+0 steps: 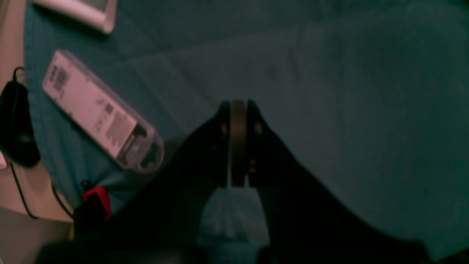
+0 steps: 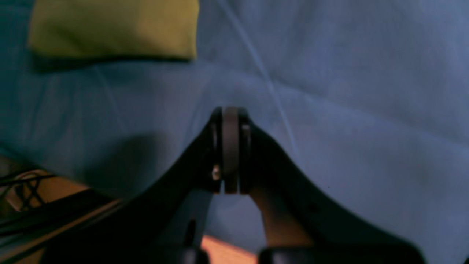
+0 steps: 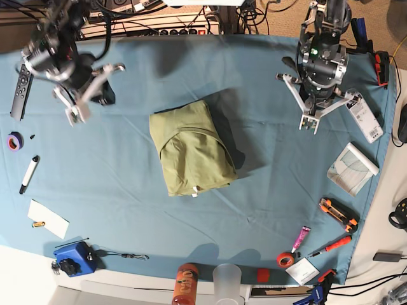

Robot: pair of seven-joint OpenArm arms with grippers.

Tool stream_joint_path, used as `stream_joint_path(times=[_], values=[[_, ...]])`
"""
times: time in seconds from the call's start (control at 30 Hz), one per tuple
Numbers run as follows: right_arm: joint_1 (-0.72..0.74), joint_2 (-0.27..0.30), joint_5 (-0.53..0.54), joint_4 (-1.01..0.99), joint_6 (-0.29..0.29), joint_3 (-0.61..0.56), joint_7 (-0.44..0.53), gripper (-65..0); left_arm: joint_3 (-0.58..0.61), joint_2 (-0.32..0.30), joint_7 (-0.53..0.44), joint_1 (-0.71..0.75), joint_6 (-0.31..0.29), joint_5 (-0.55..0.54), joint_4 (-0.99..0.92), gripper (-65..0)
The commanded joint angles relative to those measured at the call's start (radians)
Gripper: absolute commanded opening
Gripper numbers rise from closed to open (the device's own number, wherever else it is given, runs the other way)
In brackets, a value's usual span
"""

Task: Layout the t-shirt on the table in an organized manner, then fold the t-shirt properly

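Observation:
The olive t-shirt (image 3: 191,149) lies folded into a compact rectangle in the middle of the light blue table (image 3: 127,203), with a small white tag at its near edge. One corner of the t-shirt (image 2: 113,29) shows at the top left of the right wrist view. My right gripper (image 2: 230,110) hangs shut and empty over bare cloth, well left of the shirt (image 3: 75,116). My left gripper (image 1: 238,104) is likewise shut on nothing, above the table's far right part (image 3: 310,124).
A white labelled box (image 1: 99,113) lies by the right edge (image 3: 364,115), with a white packet (image 3: 353,166), a box cutter (image 3: 337,213) and red tape (image 3: 284,258) nearer. A remote (image 3: 20,86), a marker (image 3: 28,173), paper (image 3: 48,219) and a blue box (image 3: 72,257) sit left. A bottle (image 3: 186,283) and a cup (image 3: 227,279) stand at the front.

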Motion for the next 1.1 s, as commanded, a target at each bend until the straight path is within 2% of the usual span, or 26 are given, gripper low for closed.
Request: stream_joint_path(times=[0.0,0.17,0.4,0.53,0.63,0.77,1.07], values=[[-0.026,0.008,0.026,0.029,0.004,0.027,0.014,-65.0,-0.002,-0.011,-0.011,0.015,0.008,0.007,0.021,-65.0],[-0.156,0.047,0.06,0.043,0.004,0.109,0.014,-65.0,-0.002,-0.014,-0.002,0.114,0.007,0.011,0.052,-65.0],[-0.289,0.086,0.06,0.043,0.004,0.166,0.014,-65.0,-0.002,-0.013,-0.002,0.277,0.007,0.08,0.186,-65.0],[-0.359,0.087,0.06,0.043,0.008,0.165,0.014,-65.0,-0.002,-0.013,-0.007,0.373,0.006,0.04,0.191,-65.0],[-0.398,0.087,0.056,0.043,0.048,0.165,0.014,-65.0,-0.003,-0.013,-0.024,0.431,0.007,0.039,0.19,-65.0],[-0.426,0.088,0.045,0.035,0.056,0.165,0.014,-65.0,-0.003,-0.013,-0.041,0.472,0.007,0.041,0.187,-65.0],[-0.443,0.103,0.044,-0.233,0.07,0.164,0.014,-65.0,-0.002,-0.013,-0.036,0.565,0.008,0.029,0.125,-65.0]])
